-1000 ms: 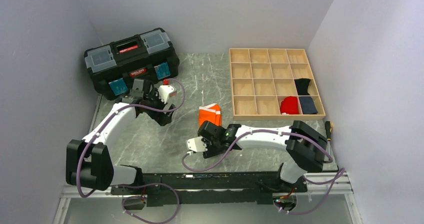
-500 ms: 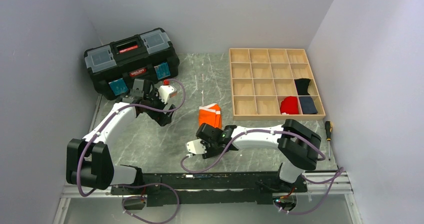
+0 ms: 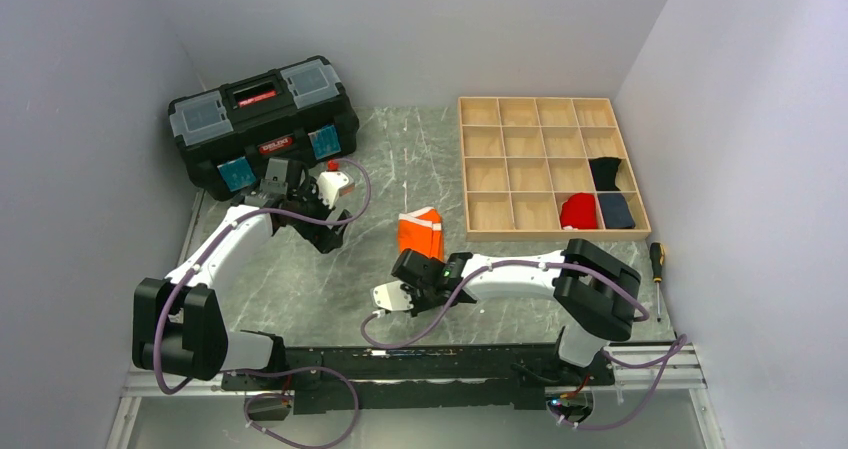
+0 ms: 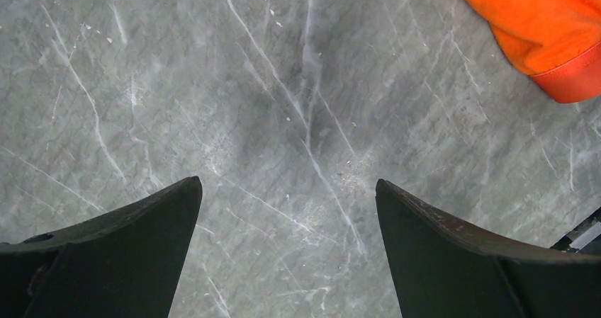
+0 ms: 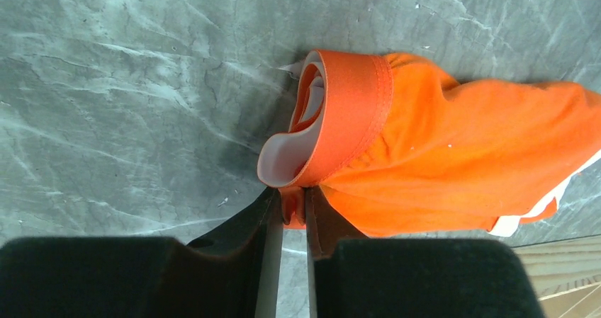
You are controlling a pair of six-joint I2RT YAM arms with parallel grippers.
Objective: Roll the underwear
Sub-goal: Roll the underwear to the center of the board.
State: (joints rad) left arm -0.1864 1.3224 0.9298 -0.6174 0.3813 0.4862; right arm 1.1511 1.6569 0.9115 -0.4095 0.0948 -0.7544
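The underwear (image 3: pixel 420 232) is a bright orange folded bundle with white trim, lying on the grey marble table just left of the wooden tray. My right gripper (image 3: pixel 413 264) reaches it from the near side. In the right wrist view the right gripper (image 5: pixel 292 205) is shut on a pinch of orange fabric just below the curled waistband of the underwear (image 5: pixel 453 162). My left gripper (image 3: pixel 326 233) hovers left of the garment. Its jaws stand wide open over bare table in the left wrist view, the left gripper (image 4: pixel 287 183) holding nothing, and a corner of the underwear (image 4: pixel 546 20) shows at top right.
A black toolbox (image 3: pixel 262 119) stands at the back left. The wooden tray (image 3: pixel 535 100) at the right holds a red bundle (image 3: pixel 578 210), a black bundle (image 3: pixel 606 173) and a navy bundle (image 3: pixel 617 210). A screwdriver (image 3: pixel 657 269) lies by the right arm.
The right gripper has closed its jaws onto the underwear's near edge while it moved slightly down. The left arm has not moved.
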